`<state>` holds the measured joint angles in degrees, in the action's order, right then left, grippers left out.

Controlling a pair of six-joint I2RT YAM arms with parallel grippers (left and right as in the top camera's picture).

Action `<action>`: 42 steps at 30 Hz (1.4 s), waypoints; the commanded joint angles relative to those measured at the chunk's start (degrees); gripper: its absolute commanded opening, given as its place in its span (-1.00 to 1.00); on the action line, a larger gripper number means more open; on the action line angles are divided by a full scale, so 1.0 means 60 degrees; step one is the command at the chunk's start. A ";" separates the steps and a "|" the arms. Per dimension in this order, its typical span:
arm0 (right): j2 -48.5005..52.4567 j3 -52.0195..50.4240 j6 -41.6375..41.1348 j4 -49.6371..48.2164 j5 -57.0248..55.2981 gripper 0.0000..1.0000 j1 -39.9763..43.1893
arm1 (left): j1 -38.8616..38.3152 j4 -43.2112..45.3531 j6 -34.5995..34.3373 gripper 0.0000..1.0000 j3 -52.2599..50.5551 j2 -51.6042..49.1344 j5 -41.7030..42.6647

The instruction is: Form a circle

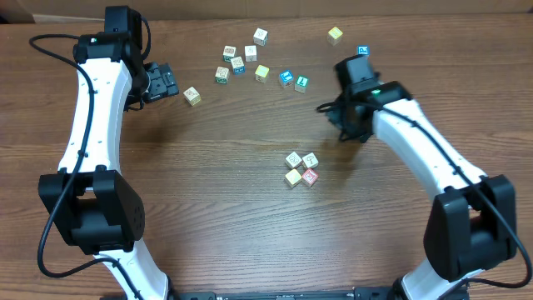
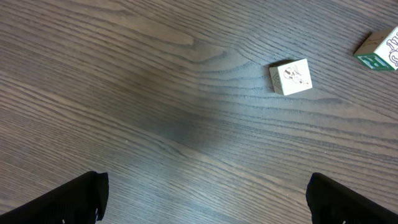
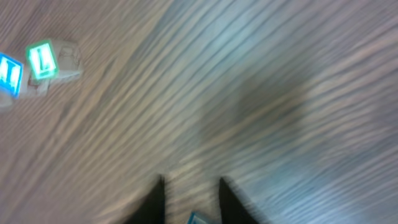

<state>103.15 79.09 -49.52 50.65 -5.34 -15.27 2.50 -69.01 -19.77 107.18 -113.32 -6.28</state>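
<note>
cream and white printed cubes, one marked pink-red, sit in a tight four-cube clump [image 1: 301, 167] mid-counter [image 1: 216, 200]. near it, my right gripper [image 3: 191, 186] has fingers drawn close around a blurred blue scrap [image 3: 198, 218]; i cannot tell if it grips. my left gripper [image 2: 205, 199] is spread wide near a lone cream cube [image 2: 290, 77].

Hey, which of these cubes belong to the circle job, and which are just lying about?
Job: clump of four pale cubes, including the pink-red marked cube.

Lying about: blue-faced cube; teal-faced cube; yellow cube; lone pale cube; loose group of cubes at the far edge.
</note>
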 commanded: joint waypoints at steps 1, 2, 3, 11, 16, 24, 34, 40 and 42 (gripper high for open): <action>-0.0029 0.0229 0.1038 0.0040 0.0229 -0.93 0.0667 | 0.0011 0.0007 -0.0098 0.99 0.0007 0.0186 -0.0047; -0.0025 0.0222 0.1198 0.0051 0.0229 -0.93 0.0816 | 0.0011 0.0007 -0.0098 0.99 0.0007 0.0186 -0.0047; -0.0029 0.0222 0.1421 0.0055 0.0229 -0.93 0.0969 | 0.0011 0.0007 -0.0102 0.99 0.0007 0.0186 -0.0047; -0.0025 0.0204 0.2834 0.0044 -0.0780 1.00 0.1905 | 0.0011 0.0007 -0.0098 0.99 0.0007 0.0186 -0.0047; -0.0025 0.0204 0.2685 -0.0087 -0.1024 1.00 0.2131 | 0.0011 0.0007 -0.0098 0.99 0.0007 0.0186 -0.0047; -0.0025 0.0204 0.2696 -0.0463 -0.1031 1.00 0.2127 | 0.0011 0.0007 -0.0098 0.99 0.0007 0.0186 -0.0047; -0.0025 0.0204 0.2696 -0.0463 -0.1031 1.00 0.2127 | 0.0011 0.0007 -0.0098 0.99 0.0007 0.0186 -0.0047; -0.0025 0.0204 0.2696 -0.0463 -0.1031 1.00 0.2127 | 0.0011 0.0007 -0.0098 0.99 0.0007 0.0186 -0.0047; -0.0029 0.0204 0.2696 -0.0463 -0.1031 1.00 0.2127 | 0.0011 0.0007 -0.0098 0.99 0.0007 0.0186 -0.0047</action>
<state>103.15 79.09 -33.65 48.03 -10.74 -2.57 2.50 -69.04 -19.77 107.18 -113.32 -6.26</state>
